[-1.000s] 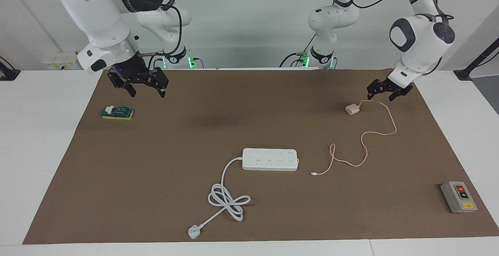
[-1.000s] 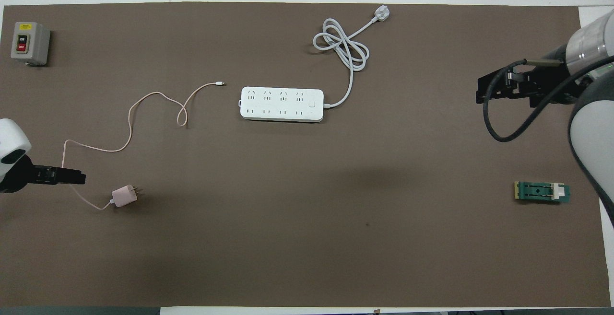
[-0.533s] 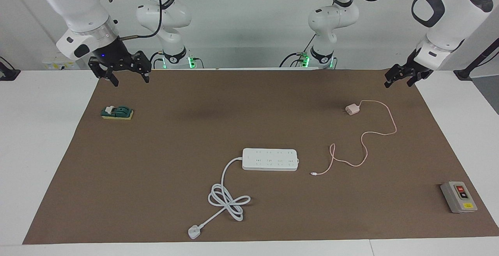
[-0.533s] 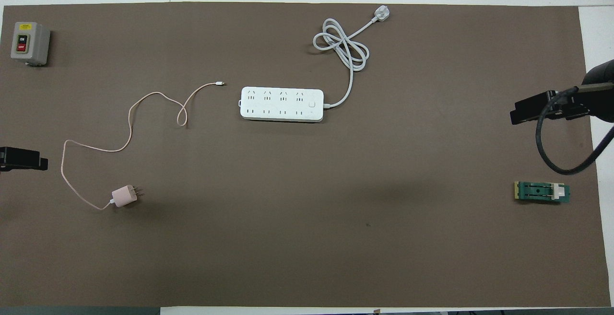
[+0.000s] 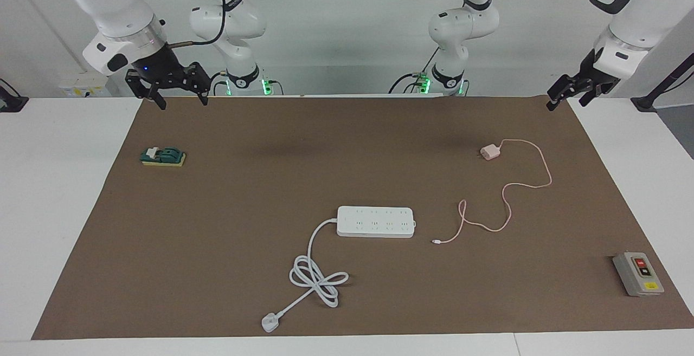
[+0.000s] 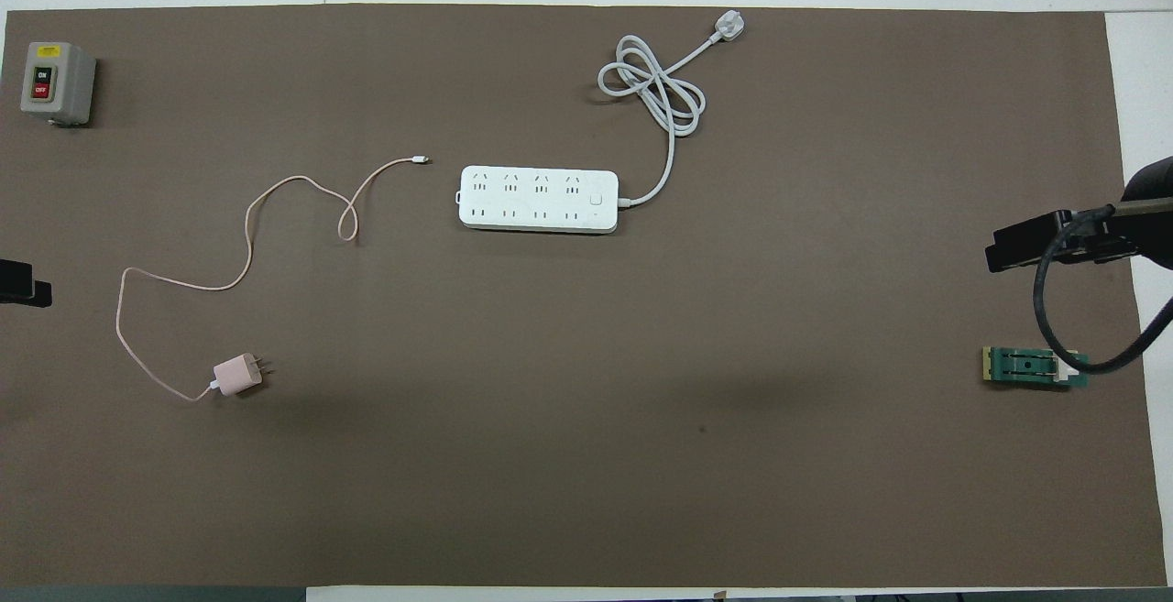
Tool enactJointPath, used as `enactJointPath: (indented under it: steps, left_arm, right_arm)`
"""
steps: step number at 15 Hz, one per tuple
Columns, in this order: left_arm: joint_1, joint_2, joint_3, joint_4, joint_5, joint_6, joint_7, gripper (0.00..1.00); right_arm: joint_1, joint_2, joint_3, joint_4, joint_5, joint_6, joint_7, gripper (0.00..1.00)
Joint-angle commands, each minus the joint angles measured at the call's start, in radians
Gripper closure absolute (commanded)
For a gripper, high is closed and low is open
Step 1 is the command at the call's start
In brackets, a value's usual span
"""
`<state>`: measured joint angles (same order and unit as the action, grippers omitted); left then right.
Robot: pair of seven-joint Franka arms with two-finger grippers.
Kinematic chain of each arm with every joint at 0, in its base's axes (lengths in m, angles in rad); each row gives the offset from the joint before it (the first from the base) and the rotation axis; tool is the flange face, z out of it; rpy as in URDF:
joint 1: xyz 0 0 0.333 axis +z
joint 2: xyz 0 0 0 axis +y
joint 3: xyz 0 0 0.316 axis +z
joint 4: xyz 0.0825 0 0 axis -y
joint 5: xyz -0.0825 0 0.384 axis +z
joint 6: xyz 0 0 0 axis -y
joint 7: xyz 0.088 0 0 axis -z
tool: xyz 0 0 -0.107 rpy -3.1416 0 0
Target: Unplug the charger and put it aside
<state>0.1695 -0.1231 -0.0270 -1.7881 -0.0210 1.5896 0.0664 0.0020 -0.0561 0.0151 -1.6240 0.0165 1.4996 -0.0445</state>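
Facing view shows the charger (image 5: pixel 490 152) lying unplugged on the mat (image 5: pixel 244 182), nearer the robots than the power strip (image 5: pixel 376 221). Right gripper (image 5: pixel 174 96) hangs wide; left gripper (image 5: pixel 565 94) seemingly spread.

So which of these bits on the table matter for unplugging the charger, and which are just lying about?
Part of the job:
- small pale pink cube charger with its thin pink cable
- white multi-socket power strip

Just lying about:
- grey switch box
- small green block

Pink charger (image 5: pixel 490 152) unplugged, flat on mat, cable snaking toward power strip (image 5: pixel 376 221).
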Motion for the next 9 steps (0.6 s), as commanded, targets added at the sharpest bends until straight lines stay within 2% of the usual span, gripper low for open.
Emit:
enactJointPath:
  steps: [1, 6, 9]
  left_arm:
    - [-0.031, 0.091, 0.002, 0.137, 0.021, -0.071, -0.019, 0.0]
    - [-0.048, 0.095, 0.001, 0.127, 0.012, 0.071, -0.019, 0.0]
    - [-0.044, 0.091, 0.002, 0.113, 0.012, 0.072, -0.019, 0.0]
  right_arm:
    - [-0.01, -0.018, 0.028, -0.024, -0.066, 0.021, 0.0, 0.0]
    - [-0.017, -0.018, 0.029, -0.024, -0.063, -0.002, -0.009, 0.0]
    - [-0.017, -0.021, 0.029, -0.024, -0.061, -0.009, -0.008, 0.0]
